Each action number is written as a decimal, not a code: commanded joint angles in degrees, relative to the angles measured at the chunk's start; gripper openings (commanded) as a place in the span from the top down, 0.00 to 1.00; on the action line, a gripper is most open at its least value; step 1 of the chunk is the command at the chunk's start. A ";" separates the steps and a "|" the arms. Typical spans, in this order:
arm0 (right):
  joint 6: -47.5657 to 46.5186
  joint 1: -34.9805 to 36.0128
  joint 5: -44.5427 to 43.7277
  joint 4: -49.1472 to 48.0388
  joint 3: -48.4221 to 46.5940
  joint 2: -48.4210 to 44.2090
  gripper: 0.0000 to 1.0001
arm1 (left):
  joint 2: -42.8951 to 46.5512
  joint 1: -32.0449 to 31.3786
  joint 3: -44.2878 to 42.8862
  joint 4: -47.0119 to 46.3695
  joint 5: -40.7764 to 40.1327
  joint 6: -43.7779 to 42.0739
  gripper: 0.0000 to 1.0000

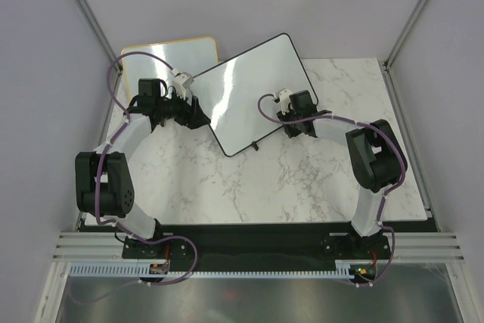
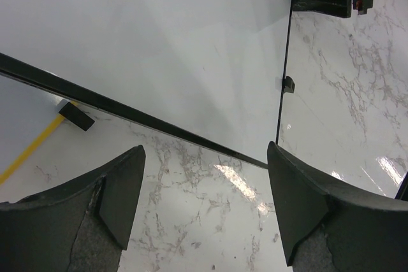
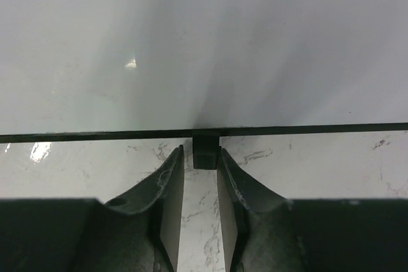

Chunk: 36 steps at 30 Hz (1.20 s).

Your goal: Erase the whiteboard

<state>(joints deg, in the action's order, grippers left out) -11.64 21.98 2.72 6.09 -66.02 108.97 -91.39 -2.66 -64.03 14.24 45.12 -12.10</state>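
The whiteboard point(image 1: 253, 88) leans against the far wall at the middle of the far edge of the marble surface point(image 1: 302, 179). It is turned so that one corner points toward the near edge. Its far left corner comes up against a smaller orange-framed board point(image 1: 162, 54) in the far left corner; whether the two overlap I cannot tell. No marks show on its face in any view.

The left tool point(image 2: 205, 151) is spread wide and holds nothing, facing the board's left corner, with the thin black frame running just beyond its fingertips. The right tool point(image 3: 201, 151) is at the board's near right edge. Its fingers are drawn close with a narrow gap, and a small black foot point(image 3: 205, 151) sits right at the tips. Whether they pinch the foot or only bracket it, I cannot tell.

The board is probably stiff and fairly light, with a glossy face that gives fingers little purchase. On its small feet it is likely to slide or pivot on the smooth marble under a sideways push. The frame edge or a foot looks like the best place to hold it, steadied from two sides before wiping. No eraser is in view.
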 commanded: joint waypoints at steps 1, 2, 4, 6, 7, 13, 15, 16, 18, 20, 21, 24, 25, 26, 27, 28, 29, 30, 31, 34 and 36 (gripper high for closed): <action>1.27 1.49 2.11 6.13 1.42 -0.07 0.66 | 1.92 -0.16 0.22 -0.53 -0.04 -2.40 0.16; 1.35 1.49 2.20 6.22 1.33 -0.16 0.62 | 2.01 -0.16 0.22 -0.44 0.05 -2.40 0.16; 1.44 1.49 2.03 6.13 1.16 -0.07 0.59 | 2.01 -0.16 0.31 -0.53 0.05 -2.49 0.16; 1.53 1.40 2.02 6.13 1.16 -0.16 0.56 | 2.01 -0.16 0.40 -0.35 0.05 -2.41 0.16; 1.62 1.49 2.02 6.13 1.24 -0.25 0.55 | 2.10 -0.16 0.31 -0.35 0.05 -2.49 0.16; 3.11 1.40 1.76 5.96 2.82 -2.52 0.43 | 3.06 -0.16 0.22 1.31 -0.74 -2.76 0.16; 4.78 1.49 1.06 5.69 3.79 -4.89 0.35 | 3.68 -0.16 0.40 2.19 -1.79 -3.28 0.16; 5.31 1.40 0.62 5.52 4.84 -5.86 0.34 | 4.64 -0.16 0.48 2.89 -2.23 -3.54 0.16; 7.33 1.49 -1.48 5.25 5.90 -9.01 0.32 | 5.61 -0.16 1.01 4.91 -3.63 -4.94 0.16; 8.99 1.40 -4.02 5.34 7.30 -11.40 0.30 | 7.36 -0.16 1.45 7.45 -5.04 -6.26 0.16; 10.92 1.40 -5.26 5.34 7.74 -13.76 0.30 | 7.98 -0.16 1.63 8.17 -6.96 -7.75 0.16; 16.36 0.70 -11.41 5.77 9.24 -18.33 0.25 | 10.88 -0.16 2.59 11.76 -12.49 -11.26 0.16; 17.69 0.09 -13.68 5.95 9.68 -19.22 0.24 | 11.67 -0.16 2.86 12.82 -14.26 -12.24 0.16; 19.44 -1.48 -14.32 6.39 10.03 -20.10 0.24 | 12.46 -0.16 3.73 13.61 -16.01 -13.29 0.16; 21.11 -2.63 -14.93 7.18 10.29 -21.85 0.23 | 14.30 -0.16 4.35 15.10 -20.03 -15.30 0.16; 24.87 -4.03 -14.68 7.53 11.17 -22.74 0.23 | 15.36 -0.16 5.05 15.46 -22.16 -16.19 0.16; 26.65 -7.01 -14.50 7.88 11.87 -23.62 0.23 | 17.28 -0.16 6.62 15.82 -24.53 -16.99 0.16; 28.23 -8.69 -14.41 7.80 12.75 -25.80 0.23 | 18.17 -0.16 7.33 16.51 -29.17 -18.21 0.16; 31.38 -10.27 -14.41 7.71 14.85 -27.04 0.22 | 18.88 -0.16 8.04 16.87 -31.48 -18.57 0.16; 35.18 -14.32 -19.75 7.36 19.59 -33.19 0.19 | 21.16 -0.16 11.11 17.84 -40.01 -19.37 0.16; 38.17 -15.47 -25.20 6.92 22.41 -39.23 0.16 | 22.74 -0.16 14.10 17.84 -44.83 -18.84 0.16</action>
<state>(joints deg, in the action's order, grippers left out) 18.46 6.96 -14.66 12.82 -46.98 76.97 -71.07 -2.70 -52.82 29.89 12.58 -27.53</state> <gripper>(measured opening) 0.827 0.842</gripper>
